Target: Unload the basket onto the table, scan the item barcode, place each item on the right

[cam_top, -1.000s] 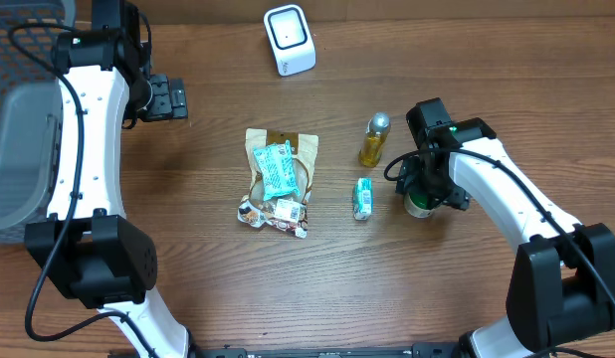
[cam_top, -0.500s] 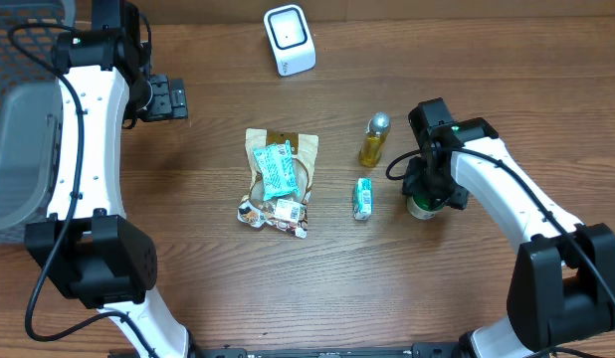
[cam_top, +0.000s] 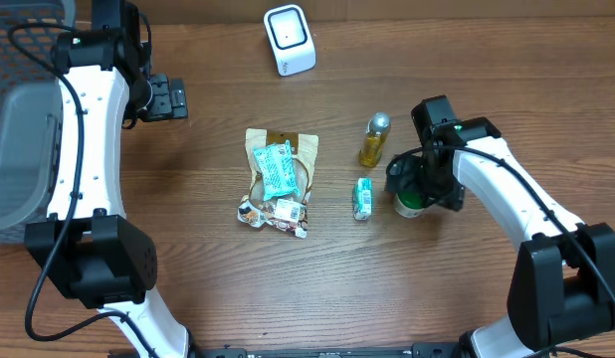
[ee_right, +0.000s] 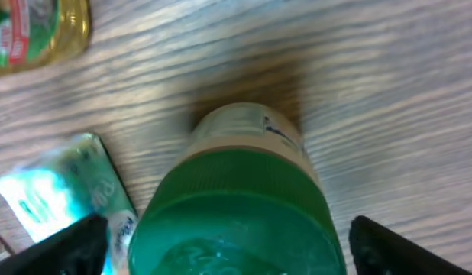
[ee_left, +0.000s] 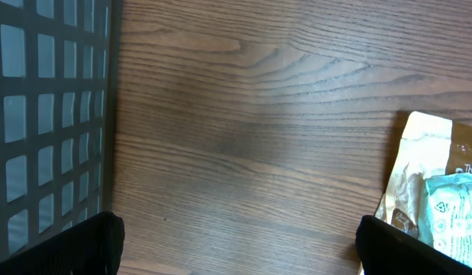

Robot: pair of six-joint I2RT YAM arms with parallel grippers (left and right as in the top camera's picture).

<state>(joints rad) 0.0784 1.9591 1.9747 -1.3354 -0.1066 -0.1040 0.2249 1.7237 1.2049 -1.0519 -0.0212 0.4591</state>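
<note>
Reaching stage of pick-up, by my judgement; nothing lifted yet.
- Desk (cam_top: 188, 278): carries all goods.
- Basket (cam_top: 9, 149): at desk's left edge.
- Pouch (cam_top: 280, 179): flat, mid-desk.
- Scanner (cam_top: 289, 38): far edge, well apart from goods.
- Green-lidded jar (ee_right: 236, 221): upright on desk, just beside small packet (cam_top: 362, 198), near yellow bottle (cam_top: 373, 141).
- Right fingers (ee_right: 68, 248): spread either side of jar lid, not gripping.
- Left fingers (ee_left: 60, 244): spread, empty, near basket.
- Next move calls for: closing on jar, lifting, turning label toward scanner. Barcode not visible.

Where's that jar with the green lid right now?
Overhead, the jar stands right of centre, between the open jaws of the right arm, beside the teal packet and near the yellow bottle.
</note>
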